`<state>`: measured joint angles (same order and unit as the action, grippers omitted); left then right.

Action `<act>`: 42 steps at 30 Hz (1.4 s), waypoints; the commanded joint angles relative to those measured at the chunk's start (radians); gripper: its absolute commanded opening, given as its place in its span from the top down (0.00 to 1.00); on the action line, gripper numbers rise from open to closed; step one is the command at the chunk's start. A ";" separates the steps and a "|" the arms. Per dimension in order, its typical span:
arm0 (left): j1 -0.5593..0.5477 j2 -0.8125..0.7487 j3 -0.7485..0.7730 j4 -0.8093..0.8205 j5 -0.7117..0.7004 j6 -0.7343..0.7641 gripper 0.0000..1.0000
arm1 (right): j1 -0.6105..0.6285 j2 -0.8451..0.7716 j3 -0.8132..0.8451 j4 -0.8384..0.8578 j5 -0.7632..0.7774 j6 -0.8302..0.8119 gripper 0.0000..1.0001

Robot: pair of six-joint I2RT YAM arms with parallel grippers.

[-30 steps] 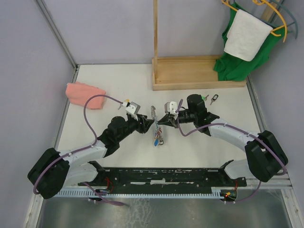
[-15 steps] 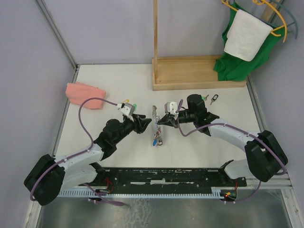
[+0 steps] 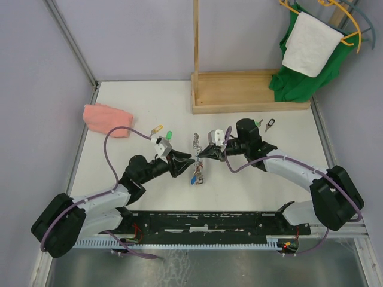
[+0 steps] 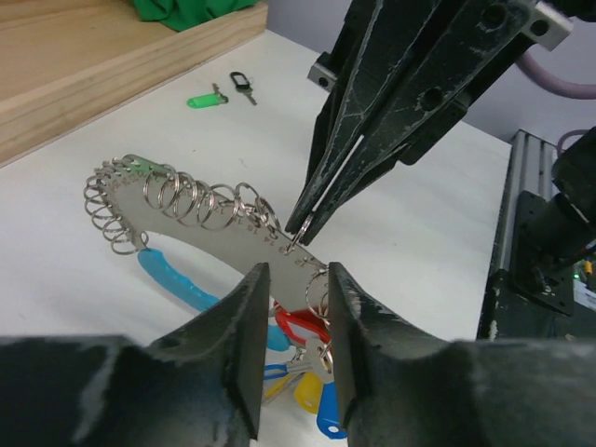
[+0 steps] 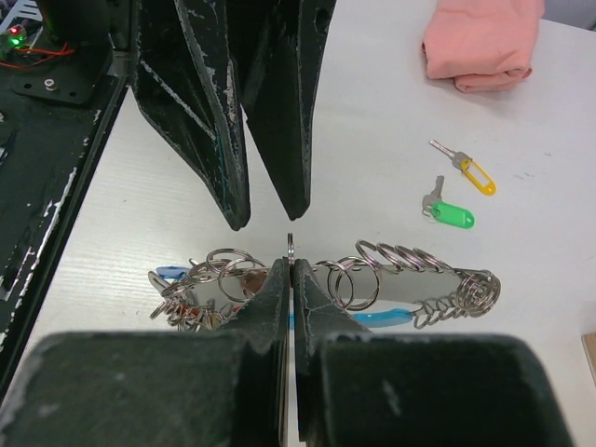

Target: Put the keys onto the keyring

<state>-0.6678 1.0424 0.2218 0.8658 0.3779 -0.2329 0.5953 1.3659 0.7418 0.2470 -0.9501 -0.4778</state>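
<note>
The keyring (image 3: pixel 194 145) is a flat silvery loop strung with many small split rings, with red, blue and yellow tags (image 3: pixel 197 176) at its near end. It is held up above mid-table. My right gripper (image 3: pixel 201 154) is shut on one small ring (image 5: pixel 290 246) of the keyring (image 5: pixel 410 291). My left gripper (image 3: pixel 190 161) is open, its fingertips (image 4: pixel 253 296) just short of the keyring (image 4: pixel 200 228) and apart from it, facing the right gripper (image 4: pixel 300 226). Loose keys lie on the table: green (image 3: pixel 169 134) and yellow (image 3: pixel 157 128) on the left, green (image 3: pixel 258 123) and black (image 3: pixel 270 124) on the right.
A pink folded cloth (image 3: pixel 106 118) lies at the far left. A wooden stand (image 3: pixel 245 91) sits at the back, with green and white cloths (image 3: pixel 308 54) hanging at the back right. A black rail (image 3: pixel 209 222) runs along the near edge.
My left wrist has swung toward the near side, uncovering the yellow and green keys on the left. Its jaws stay by the keyring. The right gripper has held still on the ring.
</note>
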 commanded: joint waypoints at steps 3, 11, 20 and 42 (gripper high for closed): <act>0.010 0.028 0.016 0.135 0.114 0.104 0.68 | -0.003 -0.039 0.033 -0.009 -0.094 -0.055 0.99; 0.011 -0.071 -0.045 0.112 0.074 0.207 0.46 | -0.004 -0.045 0.045 -0.054 -0.103 -0.092 0.99; 0.011 0.009 -0.038 0.197 0.209 0.255 0.51 | -0.003 -0.064 0.040 -0.050 -0.129 -0.094 0.99; 0.010 0.170 0.023 0.302 0.254 0.244 0.74 | -0.003 -0.052 0.047 -0.048 -0.173 -0.093 0.99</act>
<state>-0.6621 1.1984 0.2031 1.0893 0.6292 -0.0254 0.5953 1.3365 0.7422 0.1413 -1.0542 -0.5659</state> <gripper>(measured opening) 0.271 0.016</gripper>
